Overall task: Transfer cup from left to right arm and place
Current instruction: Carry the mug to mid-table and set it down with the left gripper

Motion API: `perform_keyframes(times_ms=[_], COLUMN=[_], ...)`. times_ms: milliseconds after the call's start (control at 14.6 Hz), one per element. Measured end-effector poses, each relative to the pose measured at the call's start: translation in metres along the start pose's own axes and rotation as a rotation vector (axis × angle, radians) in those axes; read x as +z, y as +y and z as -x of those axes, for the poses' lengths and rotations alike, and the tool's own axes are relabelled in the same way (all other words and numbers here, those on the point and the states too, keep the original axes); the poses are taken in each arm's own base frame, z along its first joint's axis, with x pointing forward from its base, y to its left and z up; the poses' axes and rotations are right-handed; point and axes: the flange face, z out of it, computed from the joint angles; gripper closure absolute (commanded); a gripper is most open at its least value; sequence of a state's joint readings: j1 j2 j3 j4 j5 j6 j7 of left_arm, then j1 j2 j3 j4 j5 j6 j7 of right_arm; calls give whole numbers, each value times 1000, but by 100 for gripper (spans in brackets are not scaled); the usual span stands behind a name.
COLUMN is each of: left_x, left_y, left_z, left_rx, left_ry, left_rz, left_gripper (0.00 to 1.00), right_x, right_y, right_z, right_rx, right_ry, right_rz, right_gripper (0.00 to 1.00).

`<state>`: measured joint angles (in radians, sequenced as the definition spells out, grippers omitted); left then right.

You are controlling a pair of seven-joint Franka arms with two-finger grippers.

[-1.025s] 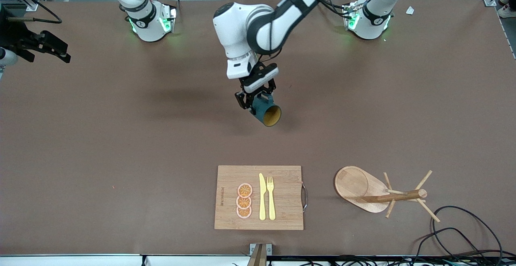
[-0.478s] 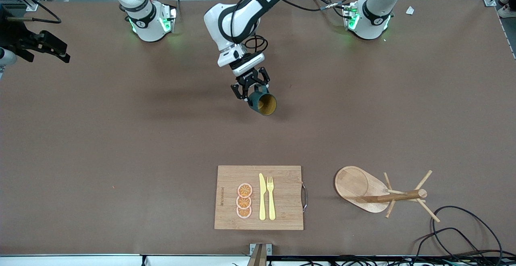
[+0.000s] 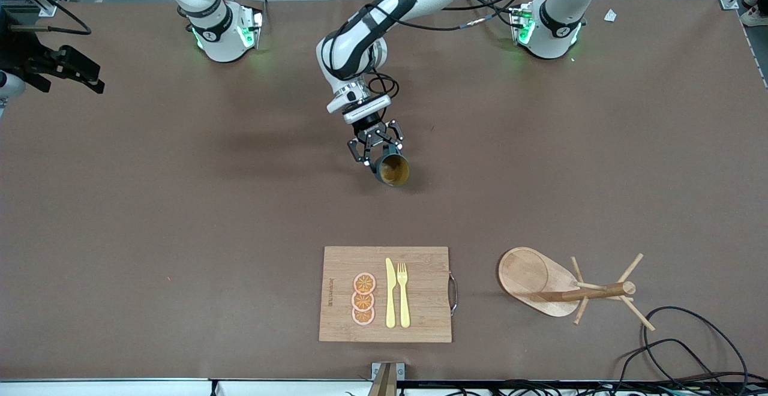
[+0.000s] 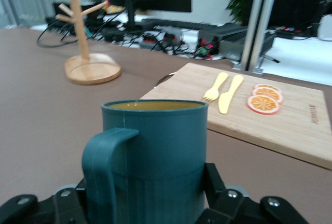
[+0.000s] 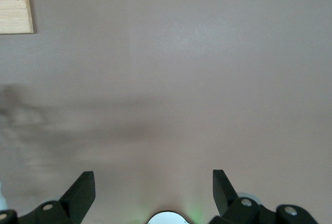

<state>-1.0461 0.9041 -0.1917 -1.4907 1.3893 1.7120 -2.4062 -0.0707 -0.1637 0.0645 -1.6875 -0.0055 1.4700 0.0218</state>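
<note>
Over the middle of the worktop (image 3: 180, 204), well apart from the board (image 3: 384, 294) nearer the front camera, the left hand (image 3: 377, 151) hangs with the cup (image 3: 393, 169) clenched between its fingers. It grips the cup's ribbed body low down, so the mouth tips toward the camera and the yellow-orange inside shows. From the left wrist view the cup (image 4: 153, 156) fills the foreground, its loop handle turned to one side, with the board (image 4: 270, 112) and the peg rack (image 4: 88, 53) lying past it.

The right hand (image 5: 154, 187) is released, its fingers spread wide, and it looks straight down on bare worktop with only a corner of the board at the edge of its view. In the front view it appears only as a dark shape at the picture's edge toward the right arm's end of the worktop (image 3: 57, 66), well apart from the cup. That arm waits.

As for progress, I judge the task to be in its first half. The cup is lifted and carried to a central spot that both arms could reach, so the pick-up looks done. The handover has not begun: the right hand is nowhere near the cup and holds nothing. Still left are the left hand's lowering and release of the cup, the right arm's approach, its grasp on the cup, and the final placing on the worktop.
</note>
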Motion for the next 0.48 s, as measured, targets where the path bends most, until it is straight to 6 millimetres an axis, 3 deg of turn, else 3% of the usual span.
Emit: perform_keyframes(times_ms=[273,342,410,478], left_x=[11,12,12,11], left_y=[-4,-5,-5,-4], left_z=[32,36,40,42], left_rx=[66,76,82,85], left_ry=[63,72,78,82], left_rz=[53,63,71,77], left_gripper=[34,23,4,0], right_x=[0,0,0,0], right_y=[0,0,0,0], right_z=[0,0,0,0], right_rx=[0,0,0,0], right_ry=[0,0,0,0], right_rz=[0,0,0,0], right_gripper=[0,0,0,0])
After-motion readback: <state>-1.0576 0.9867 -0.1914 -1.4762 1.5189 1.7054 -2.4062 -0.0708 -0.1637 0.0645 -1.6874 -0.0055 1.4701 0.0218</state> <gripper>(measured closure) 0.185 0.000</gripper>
